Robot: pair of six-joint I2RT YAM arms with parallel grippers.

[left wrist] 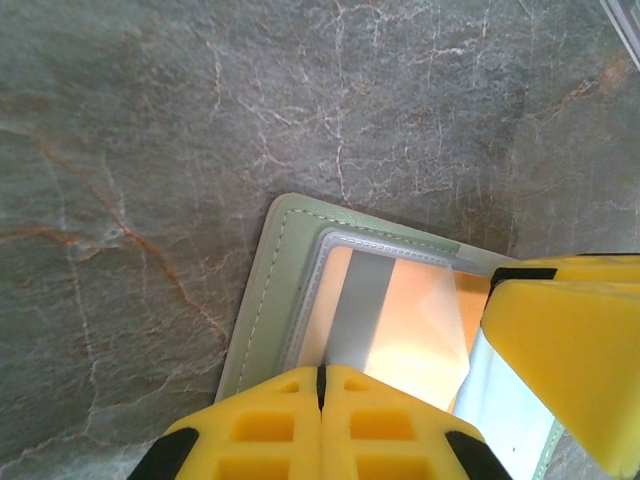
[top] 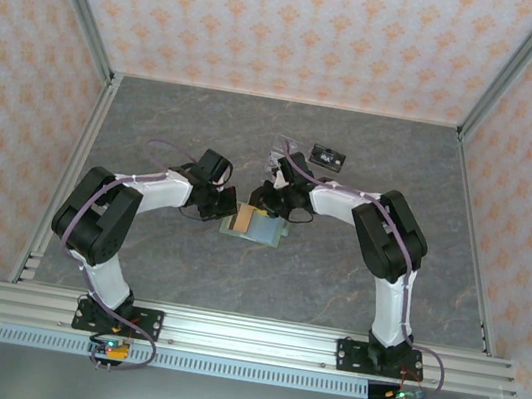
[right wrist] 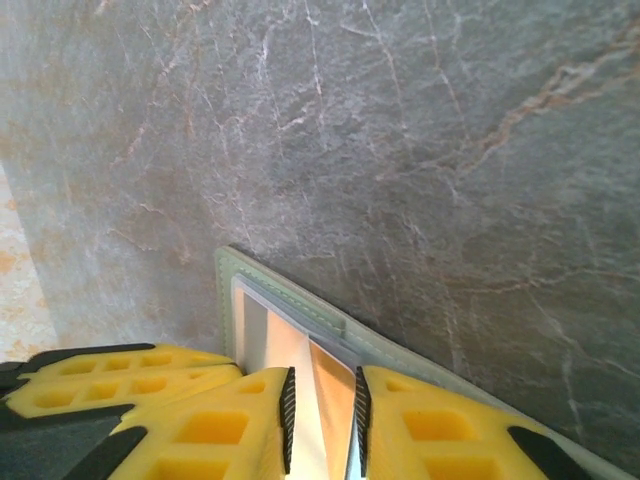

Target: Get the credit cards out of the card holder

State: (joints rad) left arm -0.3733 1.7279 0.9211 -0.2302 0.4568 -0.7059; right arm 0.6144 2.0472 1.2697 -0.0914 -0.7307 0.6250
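Yellow left claw (left wrist: pixel 320 374), stitched card holder (left wrist: pixel 262 300)

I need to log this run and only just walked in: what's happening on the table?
A small sage-green folding card holder lies open on the grey marbled table. The left gripper, fingers closed together, seems to pin it. The right gripper sits over the orange card in the clear pocket, fingers barely apart; whether it grips is unclear. The card is not yet out.
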